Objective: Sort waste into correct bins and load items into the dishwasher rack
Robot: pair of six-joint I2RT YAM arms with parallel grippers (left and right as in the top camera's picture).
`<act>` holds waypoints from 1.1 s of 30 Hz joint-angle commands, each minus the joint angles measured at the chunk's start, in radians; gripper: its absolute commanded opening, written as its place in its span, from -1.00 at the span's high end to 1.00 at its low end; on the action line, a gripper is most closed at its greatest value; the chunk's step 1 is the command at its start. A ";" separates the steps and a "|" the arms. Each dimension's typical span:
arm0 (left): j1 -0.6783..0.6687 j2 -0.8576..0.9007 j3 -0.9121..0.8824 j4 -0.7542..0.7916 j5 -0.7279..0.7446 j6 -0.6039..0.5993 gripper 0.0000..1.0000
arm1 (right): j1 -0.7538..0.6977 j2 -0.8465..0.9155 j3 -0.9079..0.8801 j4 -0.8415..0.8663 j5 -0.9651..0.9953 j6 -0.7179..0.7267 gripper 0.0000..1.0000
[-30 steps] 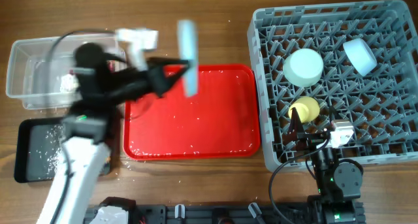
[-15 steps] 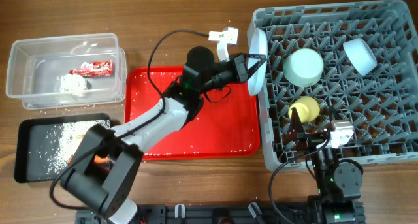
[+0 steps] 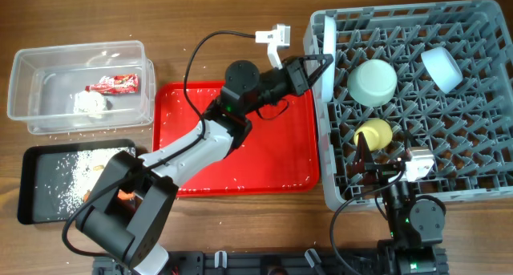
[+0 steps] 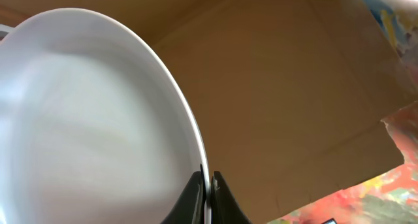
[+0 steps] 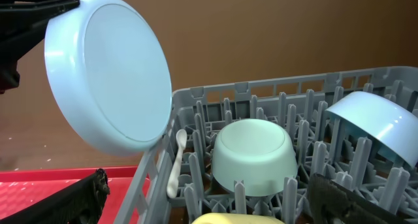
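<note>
Wooden worktop, right edge: left gripper (image 4: 209, 188), clamped on the plate (image 5: 108, 74), holds it upright to slot between pegs of the rack (image 3: 401, 14); right gripper (image 3: 383, 169) waits, jaws apart.

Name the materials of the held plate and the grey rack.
Plate: probably plastic or melamine, pale blue, smooth with a soft sheen and a thin rim; glazed ceramic cannot be ruled out. Rack: moulded grey plastic, matt, judging by its uniform pegs and lattice.

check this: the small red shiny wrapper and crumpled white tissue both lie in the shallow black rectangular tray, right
Wrong container. The small red shiny wrapper and crumpled white tissue both lie in the clear rectangular plastic tub, as the overhead view shows.
</note>
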 commanded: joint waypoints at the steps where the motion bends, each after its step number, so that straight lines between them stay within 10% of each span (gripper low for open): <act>1: -0.024 0.004 0.030 0.005 -0.037 -0.052 0.92 | -0.004 -0.008 -0.002 0.004 -0.013 0.014 -1.00; 8: -0.055 0.056 0.030 0.000 -0.137 -0.136 0.87 | -0.004 -0.008 -0.002 0.004 -0.013 0.014 -1.00; 15: -0.037 0.042 0.030 -0.165 -0.152 -0.010 -0.33 | -0.004 -0.008 -0.002 0.004 -0.013 0.014 -0.99; 23: 0.071 -0.305 0.030 -0.651 -0.153 0.288 -1.00 | -0.004 -0.008 -0.002 0.004 -0.013 0.014 -1.00; 33: 0.222 -0.717 0.030 -1.182 -0.389 0.636 -1.00 | -0.004 -0.008 -0.002 0.004 -0.012 0.014 -1.00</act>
